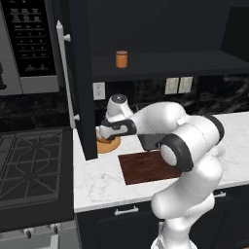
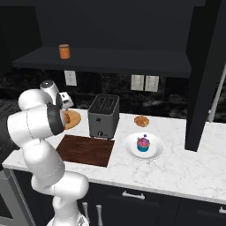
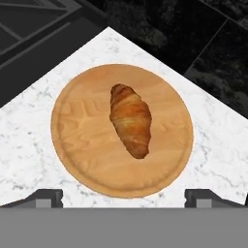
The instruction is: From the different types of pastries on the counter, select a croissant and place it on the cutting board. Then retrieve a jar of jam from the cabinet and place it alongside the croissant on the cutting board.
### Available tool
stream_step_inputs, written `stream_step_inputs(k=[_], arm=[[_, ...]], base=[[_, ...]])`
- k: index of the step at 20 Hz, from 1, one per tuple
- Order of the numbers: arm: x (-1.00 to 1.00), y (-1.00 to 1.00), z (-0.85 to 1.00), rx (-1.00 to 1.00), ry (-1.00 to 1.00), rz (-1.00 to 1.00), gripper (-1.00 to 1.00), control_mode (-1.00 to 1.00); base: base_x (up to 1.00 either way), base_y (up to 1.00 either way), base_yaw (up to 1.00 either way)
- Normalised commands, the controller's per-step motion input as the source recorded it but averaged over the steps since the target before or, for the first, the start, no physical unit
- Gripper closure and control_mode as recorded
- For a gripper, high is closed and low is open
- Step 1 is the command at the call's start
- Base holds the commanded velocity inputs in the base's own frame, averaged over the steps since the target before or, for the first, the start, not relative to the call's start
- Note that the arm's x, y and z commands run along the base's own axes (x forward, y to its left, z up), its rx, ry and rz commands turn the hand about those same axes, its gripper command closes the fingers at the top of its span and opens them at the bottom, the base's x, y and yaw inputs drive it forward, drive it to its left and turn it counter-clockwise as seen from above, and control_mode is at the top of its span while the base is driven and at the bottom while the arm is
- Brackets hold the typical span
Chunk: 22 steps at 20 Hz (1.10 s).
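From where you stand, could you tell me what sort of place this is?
A home kitchen, most likely: a marble-look counter carrying a toaster, a microwave above a gas stove, and a croissant on a round wooden plate.

Orange jar on cabinet shelf; cutting board bare on counter, w/ arm above.

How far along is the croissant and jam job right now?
Nothing is placed yet: the cutting board is bare. In hand: the open gripper hovers above the croissant on its round wooden plate. Left: moving the croissant, then the jam jar from the cabinet shelf.
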Motion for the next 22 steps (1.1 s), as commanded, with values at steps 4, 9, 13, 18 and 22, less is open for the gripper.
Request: stream_step_inputs(k=[4,9,13,18,22], arm=[[0.38,0.14,-0.33,0.0,-0.05,0.0,-1.0,-1.0],[0.38,0.18,-0.27,0.0,-0.04,0.0,-1.0,-1.0],[0.48,0.1,-0.16,0.0,-0.01,0.0,-1.0,-1.0],[0.41,0.06,-0.19,0.0,0.0,0.02,-1.0,-1.0],[0.44,0.11,-0.28,0.0,0.0,0.02,-1.0,-1.0]], base=[[0.0,0.0,0.0],[0.0,0.0,0.0],[0.0,0.0,0.0],[0.0,0.0,0.0],[0.0,0.0,0.0]])
